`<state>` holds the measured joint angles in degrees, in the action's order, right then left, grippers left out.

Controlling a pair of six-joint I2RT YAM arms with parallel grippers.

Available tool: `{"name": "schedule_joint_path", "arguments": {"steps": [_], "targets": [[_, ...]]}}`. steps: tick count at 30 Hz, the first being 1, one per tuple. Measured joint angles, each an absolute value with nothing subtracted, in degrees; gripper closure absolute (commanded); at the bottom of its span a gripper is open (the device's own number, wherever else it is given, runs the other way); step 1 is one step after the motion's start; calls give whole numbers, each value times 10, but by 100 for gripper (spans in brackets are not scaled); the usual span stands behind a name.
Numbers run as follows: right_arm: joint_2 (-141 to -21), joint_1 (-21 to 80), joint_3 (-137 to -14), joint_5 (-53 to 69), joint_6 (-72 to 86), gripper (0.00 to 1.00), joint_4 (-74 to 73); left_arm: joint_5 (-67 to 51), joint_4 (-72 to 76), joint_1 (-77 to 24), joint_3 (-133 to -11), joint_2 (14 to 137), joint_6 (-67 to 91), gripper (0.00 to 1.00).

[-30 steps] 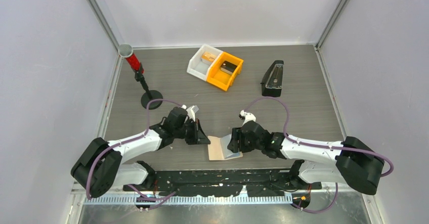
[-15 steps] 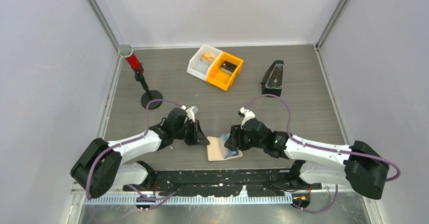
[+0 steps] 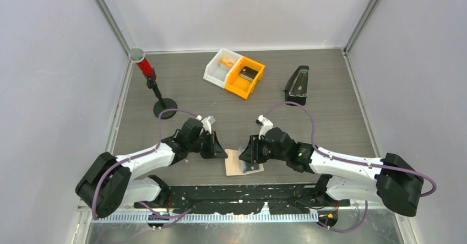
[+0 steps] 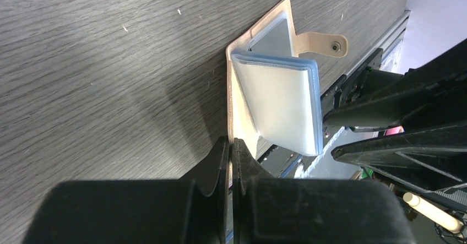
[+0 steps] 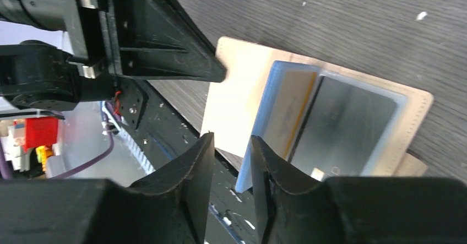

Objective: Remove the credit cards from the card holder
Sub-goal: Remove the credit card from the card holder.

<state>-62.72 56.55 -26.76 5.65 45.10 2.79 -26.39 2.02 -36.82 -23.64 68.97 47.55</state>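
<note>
- Since 1 s ago the right tool [image 3: 246, 155] has been swung left and brought over the card holder [image 3: 233, 166]. Its jaws have been narrowed on the way.
- Right tool: a gap is seen between the jaws, lined up on the near edge of the holder's sleeves [image 5: 286, 109]. No pinch is shown, and contact cannot be told.
- Left tool [image 3: 218, 149]: nearly shut, the holder's edge pinched. Its tip is at the holder's left corner, judged to be a hold-down.
- Card holder: laid open and flat on the tabletop [image 3: 319, 117], between the 2 tools, with its tab [image 4: 320, 41] sticking out at one edge.
- Cards: the holder's blue-edged clear sleeves are tilted up, with orange and silvery faces exposed. No card is out yet.
- Meaning: the grasp is judged imminent. A pull away from the pinned corner is probably needed next.
- Room: the tabletop's near edge is just beside the holder, so margin there is thin. The far side is open, with the orange bin [image 3: 245, 77] and black case [image 3: 296, 85] well apart.
</note>
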Motion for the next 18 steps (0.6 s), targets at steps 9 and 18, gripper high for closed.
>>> {"name": "schedule_joint_path", "arguments": {"steps": [9, 18], "targets": [[-670, 573, -257, 81, 470, 71, 93, -259, 18, -368, -236, 681, 475, 99], [-689, 573, -253, 88, 469, 54, 111, -259, 16, -368, -236, 679, 476, 100]]}}
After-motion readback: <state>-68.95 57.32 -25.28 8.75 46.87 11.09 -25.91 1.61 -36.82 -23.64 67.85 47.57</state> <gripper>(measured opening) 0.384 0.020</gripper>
